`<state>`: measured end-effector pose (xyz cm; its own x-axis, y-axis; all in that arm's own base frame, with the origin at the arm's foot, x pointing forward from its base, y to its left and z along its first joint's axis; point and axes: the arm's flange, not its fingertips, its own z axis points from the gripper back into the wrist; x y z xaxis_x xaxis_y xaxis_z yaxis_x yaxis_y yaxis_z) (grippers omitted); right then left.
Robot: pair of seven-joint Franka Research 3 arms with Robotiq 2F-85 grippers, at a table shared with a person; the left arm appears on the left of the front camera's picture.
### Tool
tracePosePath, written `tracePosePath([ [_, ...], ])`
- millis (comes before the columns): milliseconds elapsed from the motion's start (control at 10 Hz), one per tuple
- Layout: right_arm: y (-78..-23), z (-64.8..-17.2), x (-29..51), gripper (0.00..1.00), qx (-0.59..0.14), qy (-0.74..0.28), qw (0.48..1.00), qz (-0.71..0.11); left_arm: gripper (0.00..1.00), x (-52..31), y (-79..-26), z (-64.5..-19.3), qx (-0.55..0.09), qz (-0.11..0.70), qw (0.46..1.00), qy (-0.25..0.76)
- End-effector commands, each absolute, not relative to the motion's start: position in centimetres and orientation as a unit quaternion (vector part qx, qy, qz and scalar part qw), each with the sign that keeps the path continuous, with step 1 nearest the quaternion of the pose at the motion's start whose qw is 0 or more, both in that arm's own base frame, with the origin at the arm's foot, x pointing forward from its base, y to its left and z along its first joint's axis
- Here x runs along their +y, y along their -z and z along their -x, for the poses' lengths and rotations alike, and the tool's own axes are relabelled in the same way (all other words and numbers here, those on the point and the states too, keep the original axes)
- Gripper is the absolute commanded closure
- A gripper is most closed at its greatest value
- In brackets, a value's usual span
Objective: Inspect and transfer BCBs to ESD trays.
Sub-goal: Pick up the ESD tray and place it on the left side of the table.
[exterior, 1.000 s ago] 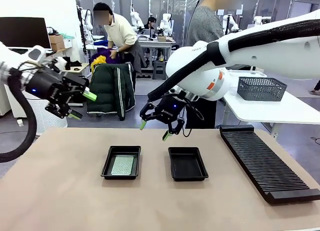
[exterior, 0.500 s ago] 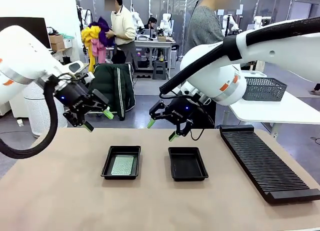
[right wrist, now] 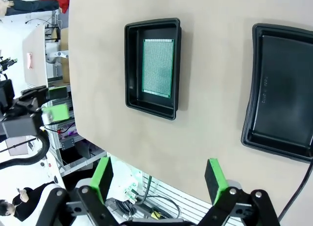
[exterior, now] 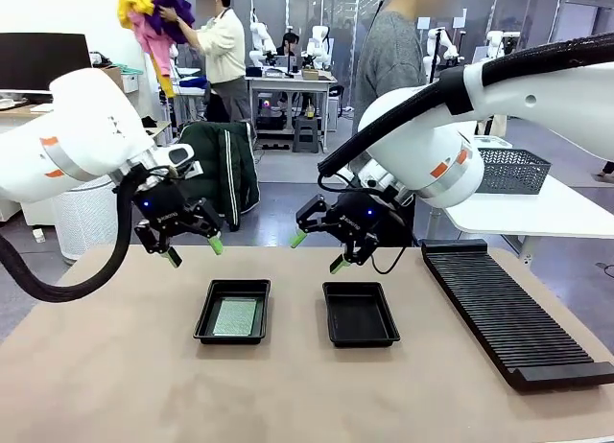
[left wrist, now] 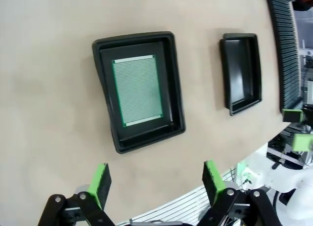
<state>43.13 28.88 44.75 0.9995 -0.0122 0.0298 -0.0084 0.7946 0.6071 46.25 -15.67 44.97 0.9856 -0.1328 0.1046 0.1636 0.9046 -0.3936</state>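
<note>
L claw [exterior: 195,251] and R claw [exterior: 318,251] are hovering released above the desk [exterior: 115,366], mid-frame. BCB [exterior: 235,316] is lying flat in the ESD tray [exterior: 203,320] at centre-left, 2nd ESD tray [exterior: 361,314] sitting just right of it

A robotics lab, seen from my remote seat: my white left arm [exterior: 82,141] and right arm [exterior: 537,88] over a worktable [exterior: 115,366], a monitor [exterior: 48,59], cluttered desks [exterior: 288,81] behind.
</note>
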Motion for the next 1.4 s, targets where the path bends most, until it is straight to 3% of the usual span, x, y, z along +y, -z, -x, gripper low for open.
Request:
tracePosePath([
  [0,-44.3,-42.6,28.1,0.00,-0.023,-0.009,0.940,-0.340,0.00,-17.0,-44.1,-47.6,-0.039,0.166,0.983,0.069],
  [600,-44.7,-42.5,28.6,0.00,-0.039,-0.013,0.930,-0.365,0.00,-18.4,-38.9,-48.9,-0.052,0.079,0.994,0.049],
  [1300,-45.1,-42.9,29.7,0.00,-0.034,-0.019,0.928,-0.370,0.00,-18.6,-34.9,-49.3,-0.096,0.048,0.994,0.019],
])
